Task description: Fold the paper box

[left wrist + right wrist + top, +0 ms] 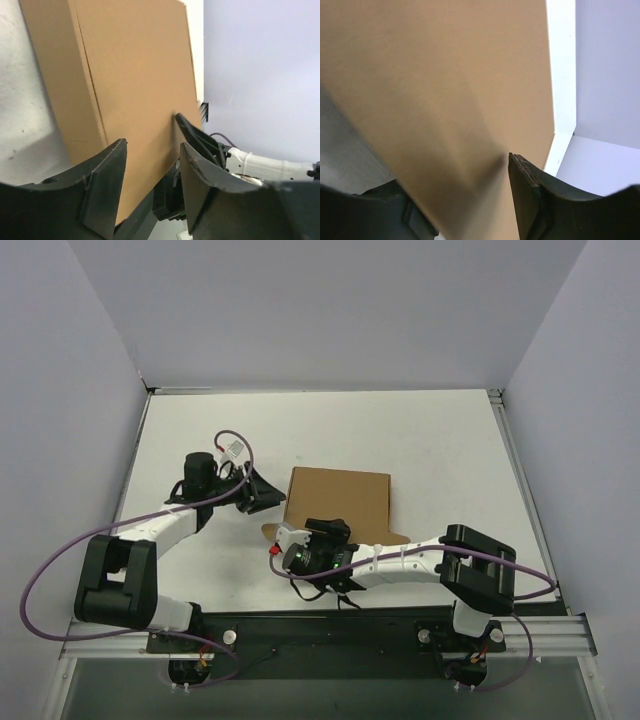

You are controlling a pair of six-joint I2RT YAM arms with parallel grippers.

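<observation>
Seems a late step: closing the paper box [338,498], lying mid-frame in the top view, rounded tab [397,536] sticking out at its lower edge. Left gripper [266,491] at its left side, right gripper [292,538] at lower left, both half spread, only the right around cardboard; cannot tell if pinching. Next, probably tucking tabs in, pressing gently.

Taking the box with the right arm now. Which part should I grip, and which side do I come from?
Probably the flap sticking out along the near edge of the box, approached from the near side. The box lies flat and its top is broad, nothing to pinch, while the flap is a thin sheet jutting toward the right gripper, whose fingers straddle cardboard.
</observation>
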